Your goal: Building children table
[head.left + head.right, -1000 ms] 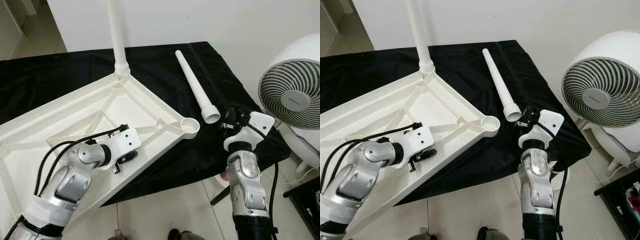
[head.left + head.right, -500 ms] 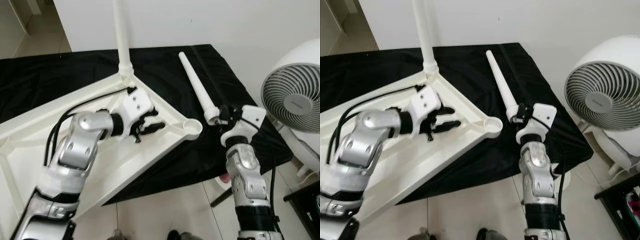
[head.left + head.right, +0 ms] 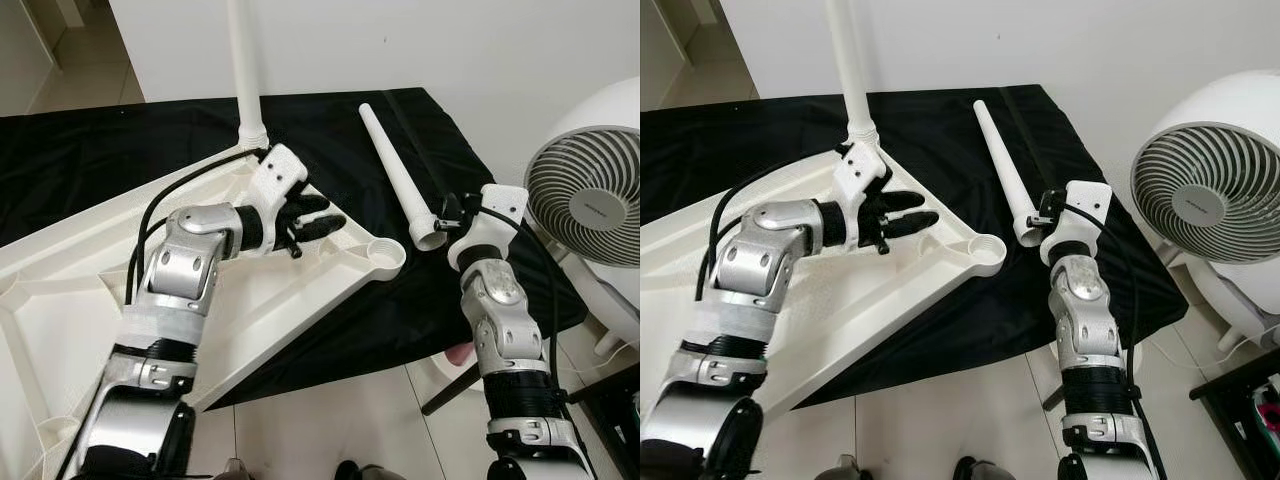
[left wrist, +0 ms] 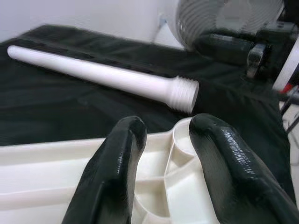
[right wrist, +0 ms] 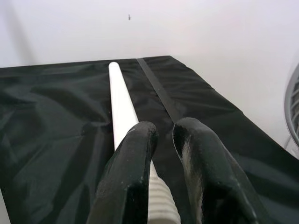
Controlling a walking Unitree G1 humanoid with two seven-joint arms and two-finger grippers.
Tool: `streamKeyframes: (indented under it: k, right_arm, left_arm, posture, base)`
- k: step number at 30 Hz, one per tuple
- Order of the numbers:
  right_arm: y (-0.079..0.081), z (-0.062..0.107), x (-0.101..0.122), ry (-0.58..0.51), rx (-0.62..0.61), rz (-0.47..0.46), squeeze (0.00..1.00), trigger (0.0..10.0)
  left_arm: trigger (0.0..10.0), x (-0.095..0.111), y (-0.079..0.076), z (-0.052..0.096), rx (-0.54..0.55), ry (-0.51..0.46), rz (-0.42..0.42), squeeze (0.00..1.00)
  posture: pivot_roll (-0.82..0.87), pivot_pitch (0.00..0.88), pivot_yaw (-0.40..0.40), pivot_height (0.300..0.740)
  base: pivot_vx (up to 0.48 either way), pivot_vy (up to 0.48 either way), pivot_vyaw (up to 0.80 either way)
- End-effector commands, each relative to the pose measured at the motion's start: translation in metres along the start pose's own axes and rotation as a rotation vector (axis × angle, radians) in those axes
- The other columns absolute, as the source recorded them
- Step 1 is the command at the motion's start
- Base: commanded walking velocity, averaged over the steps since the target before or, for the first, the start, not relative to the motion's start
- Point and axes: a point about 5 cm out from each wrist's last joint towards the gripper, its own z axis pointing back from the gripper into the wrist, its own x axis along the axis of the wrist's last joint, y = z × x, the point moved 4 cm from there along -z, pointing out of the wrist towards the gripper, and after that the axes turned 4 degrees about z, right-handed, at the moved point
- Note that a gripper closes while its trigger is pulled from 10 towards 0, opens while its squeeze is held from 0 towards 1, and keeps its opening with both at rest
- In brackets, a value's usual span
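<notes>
Over the last second the left tool (image 3: pixel 325 215) has swung up over the upturned tabletop (image 3: pixel 100 300) toward its empty corner socket (image 3: pixel 382 253) at frame centre, fingers spread and holding nothing, while the right tool (image 3: pixel 440 213) has closed in on the loose leg (image 3: pixel 395 172) — its fingers now hover above the threaded end — so fitting that leg looks next.

A plain white wall (image 3: pixel 480 50) backs a surface draped in black cloth (image 3: pixel 90 150). A white round fan (image 3: pixel 590 200) stands at the right, on pale tiled floor (image 3: pixel 340 420).

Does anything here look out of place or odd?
Nothing looks damaged. The tabletop lies upside down with one leg fitted; its near corner socket is empty, and the loose leg lies on the black cloth.
</notes>
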Motion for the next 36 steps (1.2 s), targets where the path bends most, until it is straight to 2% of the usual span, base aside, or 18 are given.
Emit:
streamKeyframes:
  k: [1, 2, 3, 4, 5, 7, 8, 10, 11, 19, 21, 26, 36]
  right_arm:
    - [0.001, 0.000, -0.002, 0.005, 0.003, 0.008, 0.00, 10.0]
    - [0.001, 0.000, -0.002, -0.004, 0.002, 0.023, 0.00, 10.0]
    - [0.001, 0.000, -0.002, -0.004, 0.002, 0.023, 0.00, 10.0]
    - [0.002, 0.002, -0.004, -0.006, 0.000, 0.022, 0.00, 10.0]
    - [0.002, 0.002, -0.004, -0.006, 0.000, 0.022, 0.00, 10.0]
    - [0.005, 0.003, -0.006, -0.011, 0.007, -0.007, 0.00, 10.0]
    - [0.005, 0.003, -0.005, -0.014, 0.002, -0.021, 0.79, 10.0]
    - [0.005, 0.003, -0.005, -0.017, -0.001, -0.027, 0.79, 10.0]
    - [0.006, 0.001, -0.002, -0.028, 0.001, -0.043, 1.00, 10.0]
    - [0.008, -0.007, 0.006, -0.040, 0.023, -0.075, 1.00, 10.0]
    - [0.011, -0.010, 0.008, -0.049, 0.036, -0.069, 1.00, 10.0]
    - [0.011, -0.014, 0.010, -0.056, 0.038, -0.068, 1.00, 10.0]
    - [0.008, -0.020, 0.005, -0.022, 0.034, -0.127, 1.00, 10.0]
  left_arm:
    - [10.0, -0.001, 0.024, 0.003, 0.227, -0.030, 0.054, 0.00]
    - [10.0, -0.003, 0.024, 0.001, 0.247, -0.044, 0.090, 0.00]
    - [10.0, -0.003, 0.024, 0.001, 0.247, -0.044, 0.090, 0.00]
    - [10.0, -0.007, 0.023, -0.001, 0.274, -0.055, 0.134, 0.00]
    - [10.0, -0.007, 0.023, -0.001, 0.274, -0.055, 0.134, 0.00]
    - [10.0, -0.009, 0.021, -0.003, 0.326, -0.117, 0.230, 0.00]
    - [10.0, -0.011, 0.020, -0.004, 0.351, -0.131, 0.281, 0.00]
    - [10.0, -0.013, 0.020, -0.005, 0.365, -0.137, 0.314, 0.00]
    - [10.0, -0.017, 0.018, -0.007, 0.377, -0.119, 0.329, 0.00]
    - [10.0, -0.025, 0.021, -0.005, 0.457, -0.112, 0.309, 0.00]
    - [10.0, -0.020, 0.032, 0.002, 0.532, -0.146, 0.250, 0.00]
    - [10.0, -0.011, 0.044, 0.011, 0.614, -0.212, 0.212, 0.00]
    - [10.0, -0.008, 0.042, 0.016, 0.628, -0.220, 0.093, 0.00]
  posture:
    - [0.07, 0.066, -0.011, 0.740]
    - [0.07, 0.065, -0.010, 0.740]
    - [0.07, 0.065, -0.010, 0.740]
    - [0.07, 0.059, -0.008, 0.740]
    - [0.07, 0.059, -0.008, 0.740]
    - [0.07, 0.052, -0.006, 0.740]
    - [0.07, 0.048, -0.007, 0.740]
    - [0.07, 0.048, -0.007, 0.740]
    - [0.07, 0.041, -0.010, 0.740]
    - [0.07, 0.026, -0.016, 0.740]
    - [0.07, 0.009, -0.011, 0.740]
    - [0.08, 0.000, -0.010, 0.740]
    - [0.08, 0.009, 0.001, 0.740]
  base:
    - [0.000, 0.000, 0.00]
    - [0.000, 0.000, 0.00]
    - [0.000, 0.000, 0.00]
    - [0.000, 0.000, 0.00]
    - [0.000, 0.000, 0.00]
    - [0.000, 0.000, 0.00]
    - [0.000, 0.000, 0.00]
    - [0.000, 0.000, 0.00]
    - [0.000, 0.000, 0.00]
    - [0.000, 0.000, 0.00]
    - [0.000, 0.000, 0.00]
    - [0.000, 0.000, 0.00]
    - [0.000, 0.000, 0.00]
